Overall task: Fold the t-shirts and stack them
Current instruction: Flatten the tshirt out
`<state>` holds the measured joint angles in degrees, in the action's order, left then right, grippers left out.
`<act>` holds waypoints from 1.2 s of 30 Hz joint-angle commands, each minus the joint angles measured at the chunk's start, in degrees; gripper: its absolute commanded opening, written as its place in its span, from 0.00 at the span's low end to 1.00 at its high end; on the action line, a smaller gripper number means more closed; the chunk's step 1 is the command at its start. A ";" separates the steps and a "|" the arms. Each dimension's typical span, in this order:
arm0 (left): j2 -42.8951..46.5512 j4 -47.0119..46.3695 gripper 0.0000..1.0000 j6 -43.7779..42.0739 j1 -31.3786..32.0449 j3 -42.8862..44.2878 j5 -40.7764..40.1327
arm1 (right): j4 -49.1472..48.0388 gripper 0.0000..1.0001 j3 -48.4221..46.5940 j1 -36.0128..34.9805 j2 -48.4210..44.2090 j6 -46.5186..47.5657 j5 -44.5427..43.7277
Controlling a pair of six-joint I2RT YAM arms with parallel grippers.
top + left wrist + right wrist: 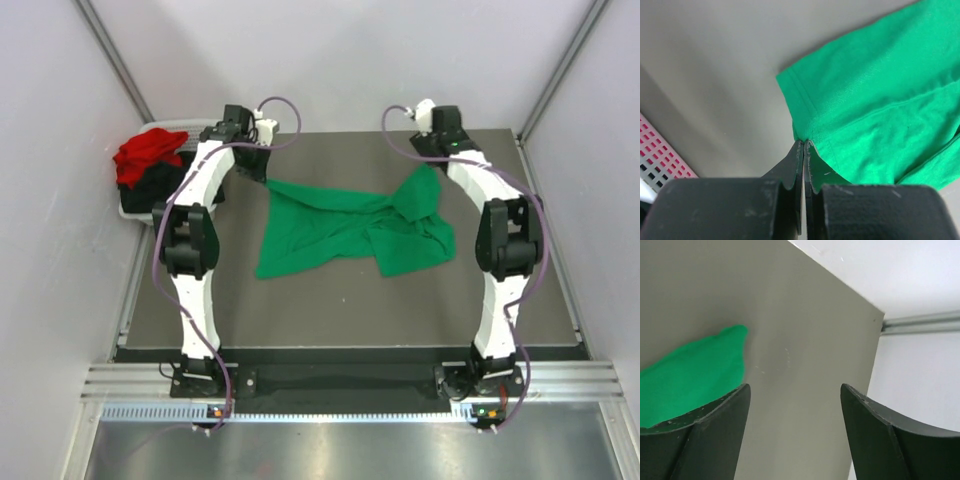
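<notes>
Loosely rumpled, the green t-shirt (340,228) lies mid-table (330,300), its far left hem pinched in the closed left gripper (804,145). The right gripper (795,390) gapes wide by its far right tip. The red t-shirt (145,155) and black t-shirt (150,187) sit in the basket (135,213), far left.

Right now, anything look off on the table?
The green t-shirt lies bunched and twisted, its right half rumpled over itself, not flat. Only the left hand pinches its corner; the right hand is open and empty beside the cloth.

One t-shirt (350,228) lies on the table (330,310), two others (150,165) in the left basket (133,213).
</notes>
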<state>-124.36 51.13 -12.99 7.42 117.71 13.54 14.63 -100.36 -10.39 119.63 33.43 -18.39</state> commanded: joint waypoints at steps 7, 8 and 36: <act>0.34 -0.33 0.00 -1.86 0.84 -1.08 -1.67 | 15.16 0.58 -1.86 9.95 -0.99 -7.06 21.21; 0.34 -0.25 0.00 -1.95 0.84 -1.25 -1.85 | 15.16 0.57 -1.43 9.95 -0.55 -6.89 20.86; -1.15 0.28 0.00 -4.23 2.69 -3.89 -7.83 | 22.28 0.53 -17.77 1.87 14.93 -5.83 26.04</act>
<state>-125.21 51.53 -16.45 9.72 113.78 6.48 35.79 -115.18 -5.41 134.39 27.79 5.21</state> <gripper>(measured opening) 0.011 0.528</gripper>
